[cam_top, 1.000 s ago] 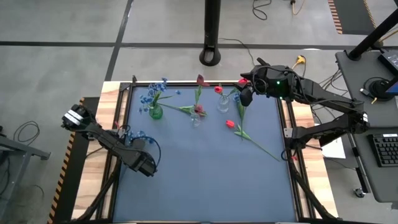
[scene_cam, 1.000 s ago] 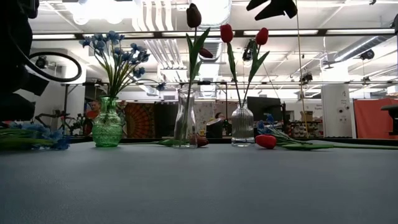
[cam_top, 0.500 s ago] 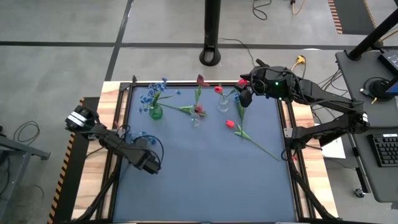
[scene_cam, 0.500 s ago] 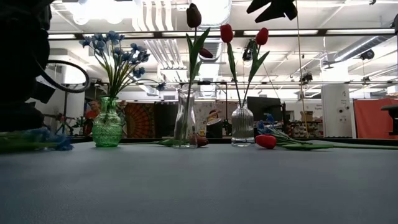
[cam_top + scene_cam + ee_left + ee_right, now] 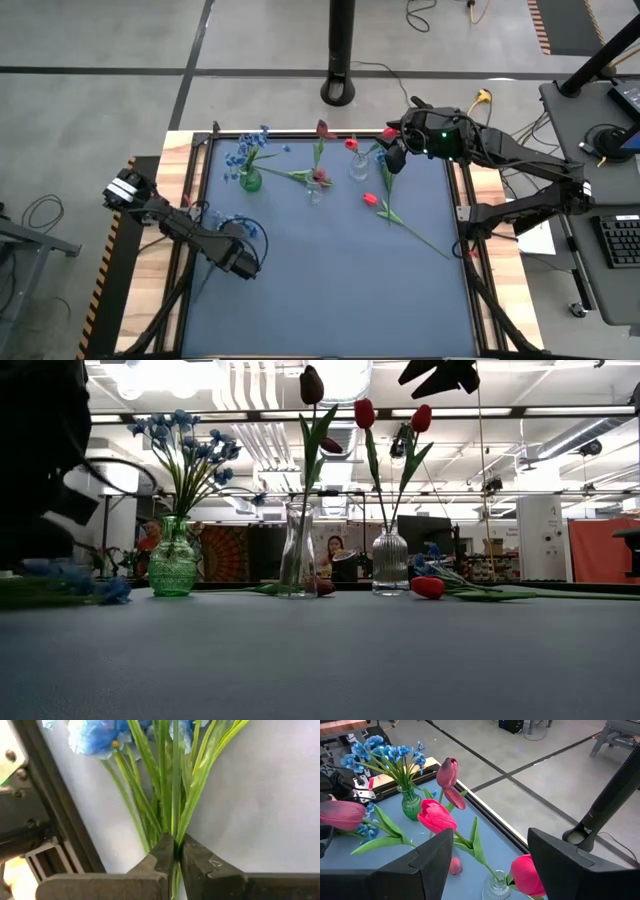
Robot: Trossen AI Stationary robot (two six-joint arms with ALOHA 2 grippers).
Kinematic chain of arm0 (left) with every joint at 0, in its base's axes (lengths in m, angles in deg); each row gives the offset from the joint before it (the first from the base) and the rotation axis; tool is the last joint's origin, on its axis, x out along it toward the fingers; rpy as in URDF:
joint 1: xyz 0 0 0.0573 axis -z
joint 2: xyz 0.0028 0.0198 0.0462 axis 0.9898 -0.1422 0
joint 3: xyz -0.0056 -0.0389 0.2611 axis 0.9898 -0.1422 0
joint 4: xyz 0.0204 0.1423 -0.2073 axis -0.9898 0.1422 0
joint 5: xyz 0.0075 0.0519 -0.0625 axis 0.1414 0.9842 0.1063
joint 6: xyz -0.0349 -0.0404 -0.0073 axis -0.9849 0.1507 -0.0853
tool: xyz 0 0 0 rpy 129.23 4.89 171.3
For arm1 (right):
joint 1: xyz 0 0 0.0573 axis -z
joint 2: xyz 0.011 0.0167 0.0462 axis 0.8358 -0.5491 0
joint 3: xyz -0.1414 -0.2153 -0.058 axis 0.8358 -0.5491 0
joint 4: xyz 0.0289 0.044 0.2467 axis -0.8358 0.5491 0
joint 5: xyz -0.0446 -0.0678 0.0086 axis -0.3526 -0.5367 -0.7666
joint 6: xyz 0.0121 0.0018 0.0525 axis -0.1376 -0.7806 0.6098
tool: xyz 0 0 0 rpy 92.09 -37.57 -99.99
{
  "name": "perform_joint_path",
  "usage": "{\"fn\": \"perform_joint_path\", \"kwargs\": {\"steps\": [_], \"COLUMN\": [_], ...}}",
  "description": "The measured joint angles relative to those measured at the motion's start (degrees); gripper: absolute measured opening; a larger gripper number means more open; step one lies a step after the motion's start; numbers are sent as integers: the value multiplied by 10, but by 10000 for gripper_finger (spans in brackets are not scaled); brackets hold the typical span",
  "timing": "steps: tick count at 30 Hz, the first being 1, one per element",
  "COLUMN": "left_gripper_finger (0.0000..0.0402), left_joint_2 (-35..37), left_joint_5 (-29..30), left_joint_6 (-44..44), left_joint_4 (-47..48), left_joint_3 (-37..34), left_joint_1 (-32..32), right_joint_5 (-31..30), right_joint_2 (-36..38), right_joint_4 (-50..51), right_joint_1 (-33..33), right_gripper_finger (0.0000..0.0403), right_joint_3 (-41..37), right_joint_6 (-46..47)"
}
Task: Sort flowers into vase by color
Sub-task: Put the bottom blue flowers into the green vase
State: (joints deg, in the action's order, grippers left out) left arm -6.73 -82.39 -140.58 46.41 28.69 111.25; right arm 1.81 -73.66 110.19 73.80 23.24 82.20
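A blue flower (image 5: 222,219) lies on the blue mat near the left rail, and my left gripper (image 5: 238,252) is down on it, shut on its green stems (image 5: 172,795); its blossoms (image 5: 75,575) rest on the mat. At the far edge stand a green vase (image 5: 250,181) with blue flowers, a clear vase (image 5: 316,192) with a dark red tulip, and a ribbed clear vase (image 5: 358,170) with two red tulips. Another red tulip (image 5: 371,200) lies on the mat. My right gripper (image 5: 490,837) hangs open, high over the ribbed vase. My left gripper pinches the blue flower's bundle of thin stems and leaves (image 5: 176,831) between its two fingers, below the blossoms. The fingers come steeply from above and lie across the stems. The flower lies flat on the mat, blossoms away from the left rail.
A black frame rail (image 5: 196,190) borders the mat close to the left gripper. The near half of the mat (image 5: 330,300) is bare. A dark pole base (image 5: 338,90) stands on the floor beyond the far edge. A person (image 5: 330,550) sits in the room behind.
The lying blue flower's blossoms have slid a little toward the table's right, with my left gripper low over its stems. My right gripper has kept still.
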Motion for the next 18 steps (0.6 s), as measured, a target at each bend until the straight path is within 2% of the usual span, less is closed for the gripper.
{"fn": "perform_joint_path", "kwargs": {"steps": [11, 18], "left_gripper_finger": [1, 1], "left_joint_2": [50, 90], "left_joint_5": [149, 286], "left_joint_6": [108, 209], "left_joint_4": [-1, -37], "left_joint_3": [109, 175], "left_joint_1": [31, 89], "right_joint_5": [6, 4], "right_joint_2": [0, 1], "right_joint_4": [14, 31], "right_joint_1": [-6, -36], "right_gripper_finger": [246, 245], "right_joint_3": [-1, -3], "right_joint_6": [-14, -16]}}
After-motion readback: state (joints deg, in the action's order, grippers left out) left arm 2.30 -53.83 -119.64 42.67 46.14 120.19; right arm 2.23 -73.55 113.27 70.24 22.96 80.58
